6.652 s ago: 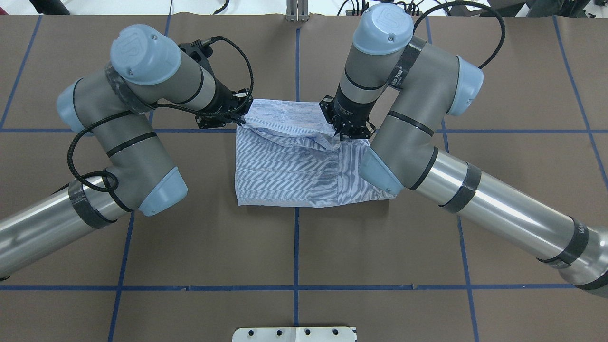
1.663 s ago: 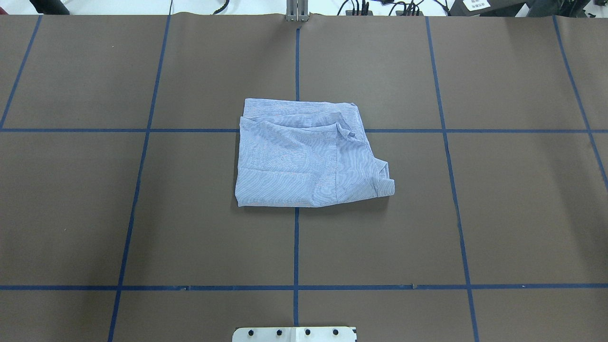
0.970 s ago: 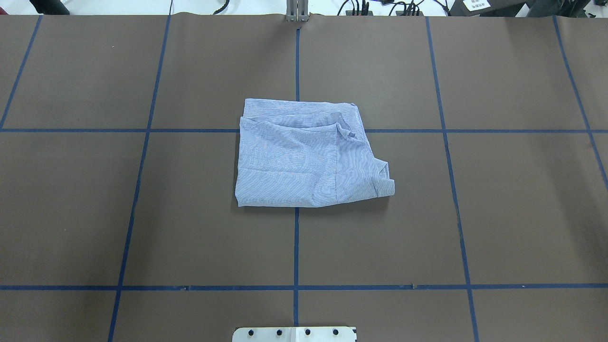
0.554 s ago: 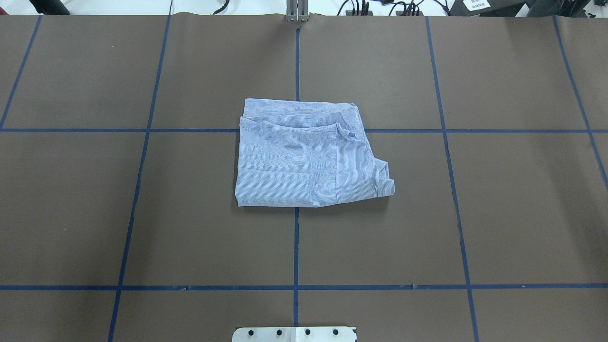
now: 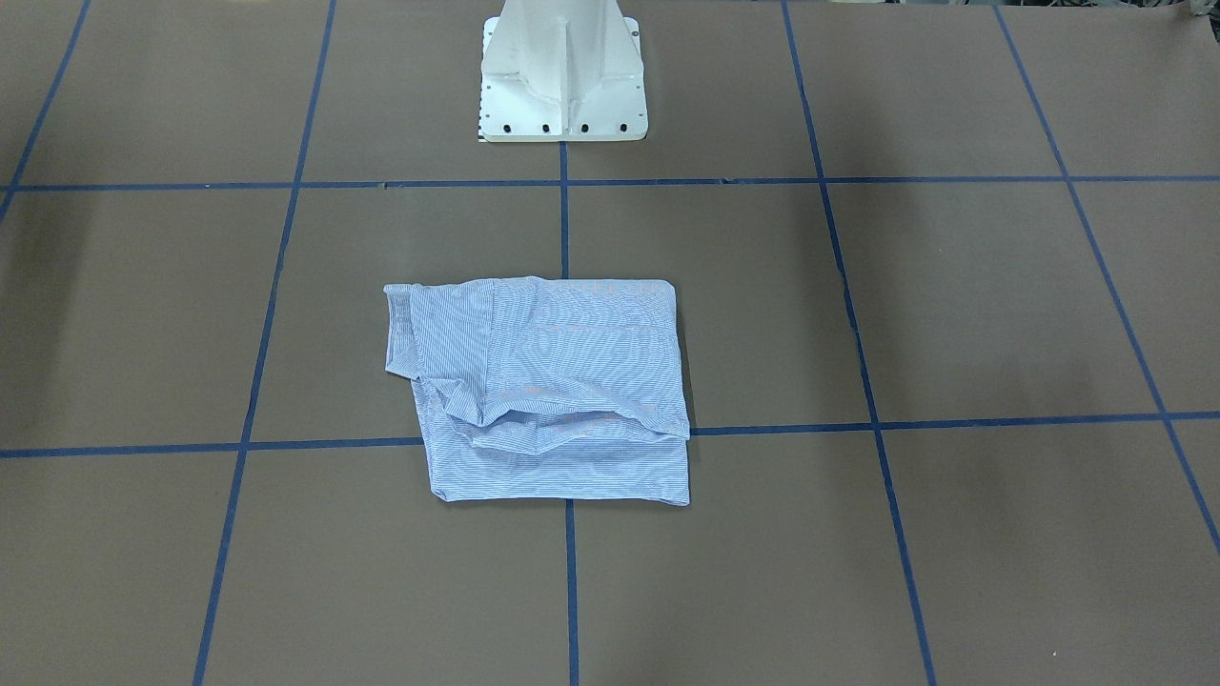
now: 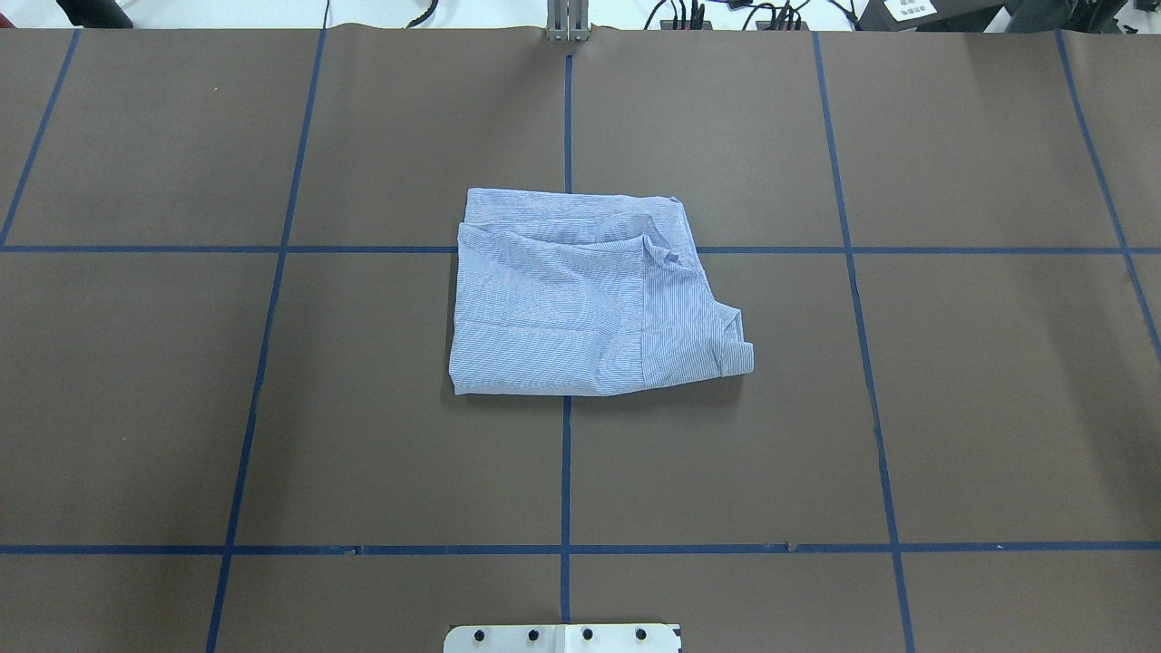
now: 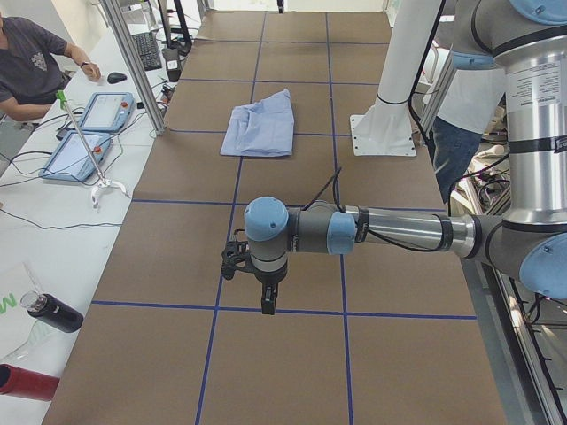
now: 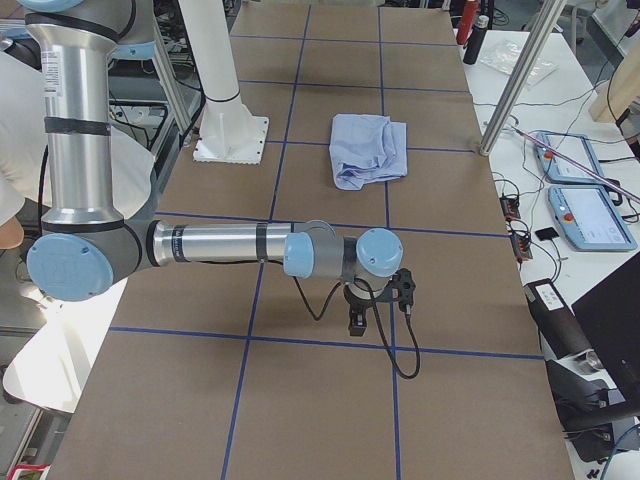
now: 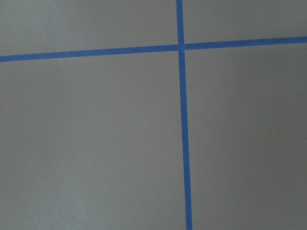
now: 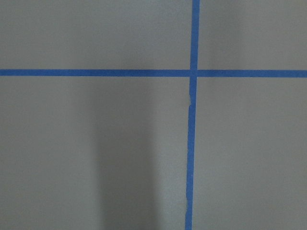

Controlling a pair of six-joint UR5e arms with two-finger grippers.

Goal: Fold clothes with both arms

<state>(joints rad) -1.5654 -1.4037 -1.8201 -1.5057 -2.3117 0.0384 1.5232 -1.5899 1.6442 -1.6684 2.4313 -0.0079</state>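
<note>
The striped shirt (image 6: pixel 580 299) lies folded in a rough rectangle mid-bench (image 6: pixel 272 426), over a crossing of blue tape lines (image 6: pixel 566 453). The left tool (image 7: pixel 266 304) and right tool (image 8: pixel 357 322) hang above bare bench, well apart from it. They look empty, but I cannot tell how far either is open.

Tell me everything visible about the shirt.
The shirt is thin cloth, finely striped light blue and white, folded into a rough rectangle, flat on the table over blue tape lines. Its top layer is creased, with a loose ridge toward the far edge; a banded end juts toward the robot's right. Only the table touches it.
</note>
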